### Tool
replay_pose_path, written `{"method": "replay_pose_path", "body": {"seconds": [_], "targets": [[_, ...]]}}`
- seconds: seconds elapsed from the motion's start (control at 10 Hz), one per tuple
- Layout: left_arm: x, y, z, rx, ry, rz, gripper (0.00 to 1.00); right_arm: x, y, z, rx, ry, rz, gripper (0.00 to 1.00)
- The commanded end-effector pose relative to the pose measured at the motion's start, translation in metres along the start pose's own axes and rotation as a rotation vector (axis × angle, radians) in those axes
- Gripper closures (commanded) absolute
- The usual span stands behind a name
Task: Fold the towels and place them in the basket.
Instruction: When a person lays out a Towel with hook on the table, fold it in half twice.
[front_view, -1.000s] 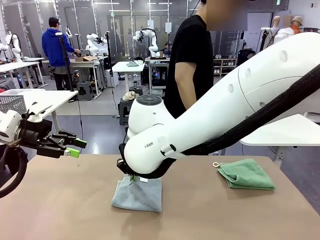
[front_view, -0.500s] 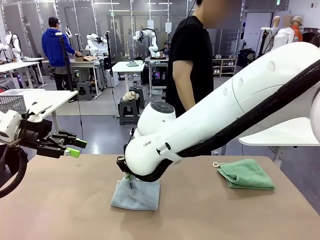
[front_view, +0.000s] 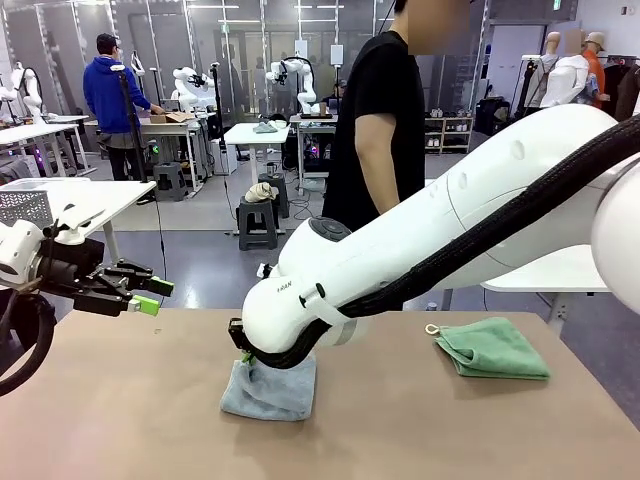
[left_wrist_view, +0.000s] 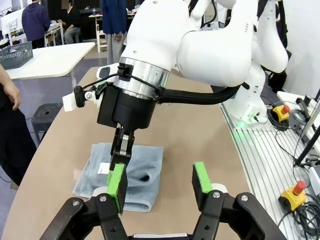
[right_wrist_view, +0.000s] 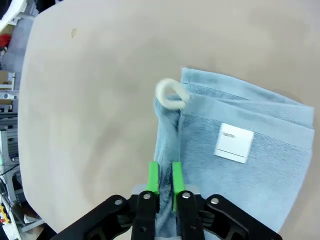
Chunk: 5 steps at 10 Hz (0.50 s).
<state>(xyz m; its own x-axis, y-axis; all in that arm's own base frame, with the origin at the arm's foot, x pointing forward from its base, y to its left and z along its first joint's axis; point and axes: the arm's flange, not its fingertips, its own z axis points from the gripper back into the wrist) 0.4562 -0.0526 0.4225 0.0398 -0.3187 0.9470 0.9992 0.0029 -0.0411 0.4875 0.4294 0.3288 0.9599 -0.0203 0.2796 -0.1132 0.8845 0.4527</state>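
Towels lie on the tan table (front_view: 130, 420), well apart: the blue towel (front_view: 270, 392) sits folded near the middle, the green towel (front_view: 492, 349) folded at the right with its loop tag at the far left corner.

The right arm (front_view: 420, 260) reaches across from the right and bends down over the blue towel. Its gripper (right_wrist_view: 165, 176) points down at that towel's left edge. In the right wrist view its green pads (right_wrist_view: 153, 177) stand close together with a ridge of blue cloth pinched up between them. A white label and a pale loop show on the towel's top. In the left wrist view the same gripper (left_wrist_view: 120, 155) touches the towel (left_wrist_view: 145, 172), which shows a small dent beside it.

The left gripper (front_view: 148, 294) hangs off the table's left edge, above the surface and well clear of both towels. Its jaws stand apart with nothing between them; the left wrist view shows the wide gap between its pads (left_wrist_view: 117, 181).

A person in a black shirt (front_view: 385, 110) stands at the far side, behind the right arm, with one arm hanging down. A pale mesh basket (front_view: 25, 207) sits on a white side table at the far left.
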Motion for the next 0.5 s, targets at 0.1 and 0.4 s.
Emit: {"method": "replay_pose_path", "body": {"seconds": [0.1, 0.4], "targets": [[0.002, 0.000, 0.001, 0.005, -0.012, -0.001, 0.33, -0.004, -0.010, 0.004, 0.099, -0.061, 0.026, 0.73], [0.002, 0.000, 0.001, 0.005, -0.012, -0.001, 0.33, -0.014, -0.019, 0.029, -0.084, -0.008, 0.031, 0.50]]}}
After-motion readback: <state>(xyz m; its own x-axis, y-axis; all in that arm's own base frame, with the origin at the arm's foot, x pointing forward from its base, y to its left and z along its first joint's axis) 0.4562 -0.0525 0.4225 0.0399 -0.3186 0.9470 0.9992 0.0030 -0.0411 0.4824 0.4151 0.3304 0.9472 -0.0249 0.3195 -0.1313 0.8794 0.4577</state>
